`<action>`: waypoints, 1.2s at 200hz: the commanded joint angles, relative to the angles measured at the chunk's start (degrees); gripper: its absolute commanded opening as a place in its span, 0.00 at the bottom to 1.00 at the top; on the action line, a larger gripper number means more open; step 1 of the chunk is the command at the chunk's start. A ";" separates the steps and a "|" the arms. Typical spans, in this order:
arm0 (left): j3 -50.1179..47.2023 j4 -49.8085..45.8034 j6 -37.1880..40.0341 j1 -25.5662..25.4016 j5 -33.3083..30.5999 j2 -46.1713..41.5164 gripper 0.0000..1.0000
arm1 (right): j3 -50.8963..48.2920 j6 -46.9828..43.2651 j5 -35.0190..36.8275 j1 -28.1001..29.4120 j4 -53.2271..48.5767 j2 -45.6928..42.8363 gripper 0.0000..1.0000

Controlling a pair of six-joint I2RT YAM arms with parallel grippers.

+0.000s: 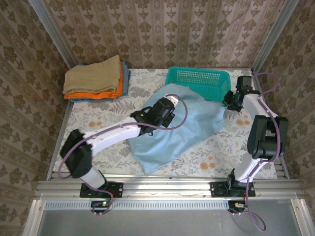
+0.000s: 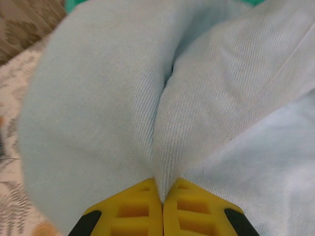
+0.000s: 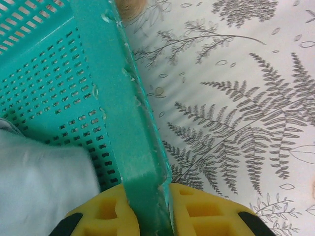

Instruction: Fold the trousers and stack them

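Since the left gripper [image 2: 162, 194] is pinched shut on a fold of the trousers [image 1: 183, 132], the next move will most likely be a lift or a pull from that spot. The pinch is near the far end of the cloth, close to the teal basket [image 1: 197, 77].

The trousers lie in the middle of the table [image 1: 236, 147]. Their long side runs on a slant, from the near edge up and to the right toward the basket. The far end touches the front of the basket. Most of the cloth lies nearer than the left gripper, so a fold would have to bring the far end back toward the arms, or the near end up.

The left arm is the nearer one and lies across the cloth. The right gripper [image 3: 152, 194] is not on the trousers. It is clamped on the basket wall, at the basket's right end, just beside the blue cloth.

Some things are hard to see. The left arm hides part of the cloth. I cannot tell which end is the waist and which is the legs, because it all looks like one blue heap. A bit of blue shows by the basket wall, but I cannot tell if it is inside the basket or just leaning on it.
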 commanded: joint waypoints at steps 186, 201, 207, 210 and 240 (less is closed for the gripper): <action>-9.96 -24.42 -17.05 24.95 -1.07 -16.59 0.76 | 9.14 11.14 13.94 -5.69 -0.37 3.79 0.28; -4.47 -29.65 -17.29 18.70 -3.63 -16.67 0.93 | 9.04 10.38 13.29 -5.29 -0.84 2.40 0.41; -1.83 -31.45 -17.43 16.08 -3.85 -16.16 0.98 | 8.77 10.24 13.42 -5.16 -0.90 1.64 0.46; -0.51 -32.29 -17.73 14.64 -4.20 -15.75 0.98 | 8.55 10.20 13.36 -5.09 -0.79 1.23 0.48; 9.24 -34.81 -18.84 1.09 -5.64 -6.62 1.00 | 7.18 9.73 12.36 -4.74 -0.71 -1.82 0.56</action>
